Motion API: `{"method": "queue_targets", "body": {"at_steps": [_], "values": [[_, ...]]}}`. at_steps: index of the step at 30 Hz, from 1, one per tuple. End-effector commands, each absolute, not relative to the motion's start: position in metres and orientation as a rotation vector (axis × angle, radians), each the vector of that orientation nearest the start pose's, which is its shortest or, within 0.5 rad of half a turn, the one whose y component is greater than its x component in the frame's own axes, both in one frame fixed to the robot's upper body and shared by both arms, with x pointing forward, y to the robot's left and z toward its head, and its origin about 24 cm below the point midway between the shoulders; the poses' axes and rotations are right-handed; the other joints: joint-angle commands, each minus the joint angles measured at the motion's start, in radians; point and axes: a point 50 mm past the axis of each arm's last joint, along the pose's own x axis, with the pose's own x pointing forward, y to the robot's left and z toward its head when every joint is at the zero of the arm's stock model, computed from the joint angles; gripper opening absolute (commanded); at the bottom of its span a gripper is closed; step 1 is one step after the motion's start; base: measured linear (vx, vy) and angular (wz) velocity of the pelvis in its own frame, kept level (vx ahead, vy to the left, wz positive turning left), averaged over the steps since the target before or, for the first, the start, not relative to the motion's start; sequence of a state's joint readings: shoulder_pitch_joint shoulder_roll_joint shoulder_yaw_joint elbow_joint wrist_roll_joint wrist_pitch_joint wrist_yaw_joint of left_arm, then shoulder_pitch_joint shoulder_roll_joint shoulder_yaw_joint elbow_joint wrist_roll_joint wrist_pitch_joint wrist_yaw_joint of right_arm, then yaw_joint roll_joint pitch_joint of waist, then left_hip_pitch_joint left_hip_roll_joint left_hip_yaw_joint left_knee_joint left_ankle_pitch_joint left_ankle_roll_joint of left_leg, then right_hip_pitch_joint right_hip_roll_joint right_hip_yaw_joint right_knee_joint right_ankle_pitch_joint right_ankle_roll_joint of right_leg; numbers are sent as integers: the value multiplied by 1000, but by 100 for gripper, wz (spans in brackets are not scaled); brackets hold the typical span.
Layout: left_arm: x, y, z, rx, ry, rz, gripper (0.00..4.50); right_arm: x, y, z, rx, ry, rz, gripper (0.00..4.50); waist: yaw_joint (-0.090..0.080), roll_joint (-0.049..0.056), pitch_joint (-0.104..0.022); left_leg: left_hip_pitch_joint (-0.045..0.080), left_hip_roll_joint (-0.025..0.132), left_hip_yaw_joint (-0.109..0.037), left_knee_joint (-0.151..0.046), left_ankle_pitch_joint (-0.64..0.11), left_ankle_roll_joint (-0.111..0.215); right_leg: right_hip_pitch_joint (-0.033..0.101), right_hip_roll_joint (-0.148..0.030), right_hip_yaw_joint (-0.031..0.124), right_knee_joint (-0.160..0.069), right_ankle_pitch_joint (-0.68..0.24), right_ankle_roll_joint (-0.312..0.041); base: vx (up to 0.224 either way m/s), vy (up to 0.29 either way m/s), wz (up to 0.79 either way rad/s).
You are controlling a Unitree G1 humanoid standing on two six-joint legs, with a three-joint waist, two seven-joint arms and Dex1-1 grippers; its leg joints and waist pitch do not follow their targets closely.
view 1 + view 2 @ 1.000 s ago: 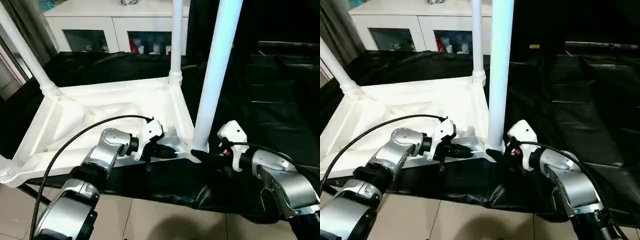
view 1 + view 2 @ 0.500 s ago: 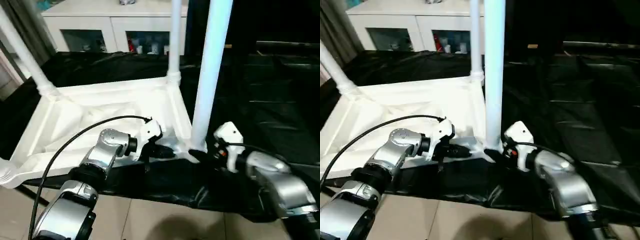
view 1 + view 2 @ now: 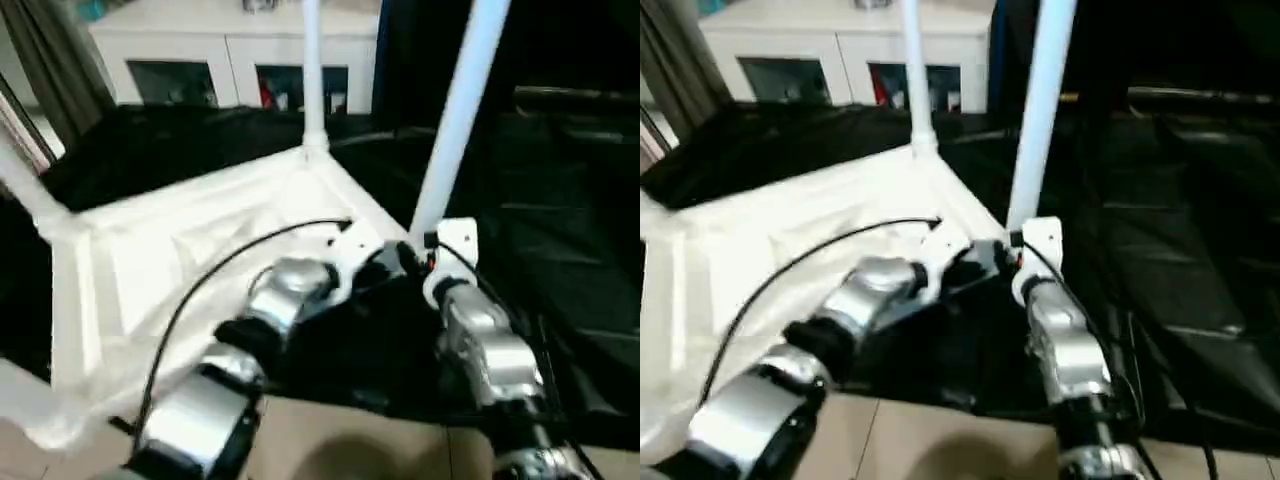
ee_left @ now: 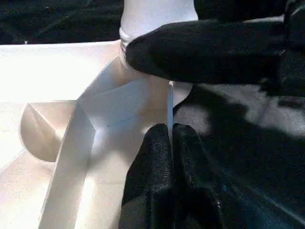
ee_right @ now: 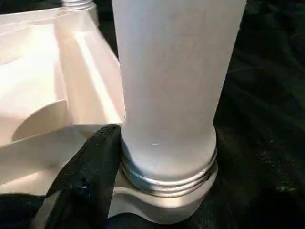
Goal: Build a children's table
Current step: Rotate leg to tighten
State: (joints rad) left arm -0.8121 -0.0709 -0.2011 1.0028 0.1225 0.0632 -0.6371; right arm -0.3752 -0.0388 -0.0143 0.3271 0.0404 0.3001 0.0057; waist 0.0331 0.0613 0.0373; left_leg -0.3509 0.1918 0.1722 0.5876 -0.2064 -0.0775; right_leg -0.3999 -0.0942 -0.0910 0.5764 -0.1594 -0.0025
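Table (image 3: 190,250) upside down on black sheet (image 3: 560,200), near corner between both grippers. Left gripper (image 4: 170,143) pinched shut on thin edge of corner rim, fingers (image 4: 152,157) pressed together with the wall between them. Right gripper (image 3: 405,258) at base of near leg (image 3: 455,120), just above socket; one black finger (image 5: 90,167) against leg by threaded collar, other finger (image 4: 200,50) wrapped across far side in left wrist view, so clamped on leg.

Since a second ago: table turned and shifted, now seen more corner-on, both grippers moving too, camera nearly still. Leg leaned right, stood near straight half a second ago, now tilts right again. Both grippers same places on rim and leg base. Collar threads visible above socket, so leg judged not fully seated; likely mid-screwing or pressing in.

Far leg (image 3: 312,70) upright in far corner socket. Another leg (image 3: 25,185) at left corner, partly cut off. Cabinet (image 3: 230,60) behind. Floor tiles (image 3: 330,440) at near edge.

Fourth corner not clear. Task judged late stage, last legs going in.
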Motion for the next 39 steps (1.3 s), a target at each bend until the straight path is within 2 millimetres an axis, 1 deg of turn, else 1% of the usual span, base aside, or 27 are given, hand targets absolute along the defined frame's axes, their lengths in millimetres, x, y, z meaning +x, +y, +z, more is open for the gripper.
{"method": "queue_targets", "body": {"at_steps": [1, 2, 3, 5, 6, 7, 8, 10, 11, 12, 13, 15, 16, 18, 19, 21, 23, 24, 25, 26, 27, 29, 30, 32, 36, 37, 39], "values": [[334, 0, 41, 228, 339, -1053, 0, 317, -117, 30, 6, 305, 140, 272, -2, -24, -58, -8, 18, -2, -64, -132, 92, 56, -49, 41, -77, -288, -182, 0, 0, 0], [334, 2, 41, 232, 339, -1054, 0, 317, -117, 32, 12, 292, 143, 272, -2, -25, -58, -8, 18, -2, -63, -134, 94, 56, -49, 41, -77, -292, -181, 0, 0, 0], [335, 4, 40, 238, 338, -1058, 0, 317, -118, 35, 16, 280, 149, 328, -1, -25, -58, -8, 18, -2, -64, -136, 98, 57, -49, 41, -77, -298, -179, 0, 0, 0], [335, 6, 41, 240, 333, -1069, 0, 318, -120, 39, 8, 258, 162, 328, -1, -27, -58, -9, 18, -2, -64, -138, 102, 57, -50, 41, -78, -306, -175, 0, 0, 0], [335, 7, 41, 241, 330, -1076, 0, 318, -120, 42, 2, 244, 169, 344, -2, -25, -58, -9, 19, -3, -64, -137, 104, 57, -49, 41, -77, -299, -177, 0, 0, 0], [336, 13, 41, 244, 326, -1091, 0, 318, -126, 48, -23, 230, 202, 359, -1, -24, -58, -8, 20, -3, -65, -139, 104, 56, -49, 41, -77, -296, -179, 0, 0, 0], [336, 17, 41, 248, 323, -1094, 0, 317, -129, 50, -39, 228, 209, 368, 0, -26, -58, -10, 19, -3, -64, -138, 107, 59, -48, 41, -76, -290, -177, 0, 0, 0], [338, 25, 42, 250, 322, -1094, 0, 314, -137, 53, -74, 238, 246, 376, 0, -26, -59, -11, 20, -3, -63, -125, 118, 61, -48, 42, -72, -256, -184, 0, 0, 0], [339, 31, 42, 248, 320, -1114, 0, 310, -143, 54, -134, 260, 290, 390, 2, -27, -58, -11, 19, -3, -63, -126, 121, 63, -47, 41, -73, -265, -181, 0, 0, 0], [339, 32, 42, 247, 319, -1118, 0, 310, -144, 54, -143, 264, 296, 390, 2, -27, -58, -11, 19, -3, -63, -126, 121, 63, -47, 41, -73, -265, -181, 0, 0, 0], [338, 40, 43, 250, 319, -1152, 0, 303, -149, 56, -186, 292, 364, 390, 2, -25, -55, -11, 20, -3, -63, -133, 124, 62, -47, 41, -76, -282, -176, 0, 0, 0], [338, 48, 43, 251, 321, -1177, 0, 299, -155, 58, -212, 312, 400, 390, 2, -30, -56, -10, 22, -3, -64, -140, 122, 60, -49, 43, -76, -299, -172, 0, 0, 0], [336, 53, 43, 253, 325, -1209, 0, 295, -159, 59, -230, 329, 441, 390, 3, -29, -54, -11, 21, -2, -65, -148, 118, 60, -49, 42, -78, -320, -169, 0, 0, 0], [333, 60, 45, 239, 313, -1275, 0, 288, -162, 60, -262, 352, 520, 390, 5, -29, -54, -12, 23, -5, -66, -150, 117, 63, -49, 43, -77, -322, -166, 0, 0, 0], [329, 65, 46, 214, 313, -1336, 0, 283, -164, 61, -287, 366, 580, 390, 4, -28, -53, -11, 26, -5, -67, -162, 118, 60, -51, 44, -76, -324, -173, 0, 0, 0], [324, 71, 47, 207, 331, -1407, 0, 278, -164, 60, -294, 390, 654, 390, 3, -29, -54, -11, 28, -5, -67, -167, 117, 60, -54, 45, -74, -325, -181, 0, 0, 0], [320, 77, 47, 215, 354, -1464, 0, 274, -164, 60, -300, 404, 699, 390, 3, -29, -51, -11, 28, -3, -67, -172, 115, 55, -52, 46, -75, -337, -184, 0, 0, 0], [319, 79, 47, 220, 357, -1477, 0, 274, -164, 60, -301, 407, 713, 390, 4, -27, -52, -9, 29, -4, -68, -177, 111, 53, -53, 46, -75, -345, -184, 0, 0, 0], [319, 82, 47, 222, 358, -1479, 0, 273, -163, 61, -304, 402, 723, 390, 2, -31, -50, -10, 30, -4, -69, -185, 101, 53, -52, 46, -77, -355, -183, 0, 0, 0], [319, 84, 48, 223, 359, -1481, 0, 273, -161, 62, -293, 401, 739, 390, 3, -28, -50, -7, 32, -5, -70, -187, 94, 51, -53, 46, -76, -352, -185, 0, 0, 0], [319, 84, 48, 223, 359, -1481, 0, 273, -161, 62, -293, 401, 739, 390, 3, -28, -51, -8, 31, -4, -70, -185, 92, 52, -52, 46, -75, -345, -185, 0, 0, 0], [319, 87, 47, 224, 362, -1481, 0, 272, -159, 62, -276, 397, 761, 390, 4, -35, -52, -9, 30, -4, -69, -173, 92, 54, -53, 47, -72, -322, -190, 0, 0, 0], [318, 88, 47, 224, 364, -1482, 0, 272, -157, 62, -274, 397, 773, 390, 6, -33, -51, -9, 31, -4, -69, -168, 92, 54, -54, 47, -70, -318, -192, 0, 0, 0], [317, 90, 47, 220, 368, -1484, 0, 271, -155, 61, -259, 397, 790, 364, 6, -33, -51, -10, 31, -4, -69, -158, 92, 54, -54, 48, -69, -302, -196, 0, 0, 0], [315, 92, 47, 212, 374, -1489, 0, 270, -154, 57, -244, 407, 806, 338, 6, -35, -51, -10, 32, -3, -67, -144, 96, 55, -55, 48, -66, -284, -202, 0, 0, 0], [315, 92, 47, 212, 374, -1486, 0, 270, -154, 56, -241, 409, 806, 317, 5, -42, -49, -11, 31, -2, -67, -144, 96, 54, -53, 48, -67, -289, -200, 0, 0, 0], [314, 92, 46, 209, 375, -1488, 0, 269, -153, 55, -227, 408, 809, 305, 6, -38, -48, -9, 31, -3, -68, -149, 93, 53, -55, 48, -68, -302, -199, 0, 0, 0]]}}
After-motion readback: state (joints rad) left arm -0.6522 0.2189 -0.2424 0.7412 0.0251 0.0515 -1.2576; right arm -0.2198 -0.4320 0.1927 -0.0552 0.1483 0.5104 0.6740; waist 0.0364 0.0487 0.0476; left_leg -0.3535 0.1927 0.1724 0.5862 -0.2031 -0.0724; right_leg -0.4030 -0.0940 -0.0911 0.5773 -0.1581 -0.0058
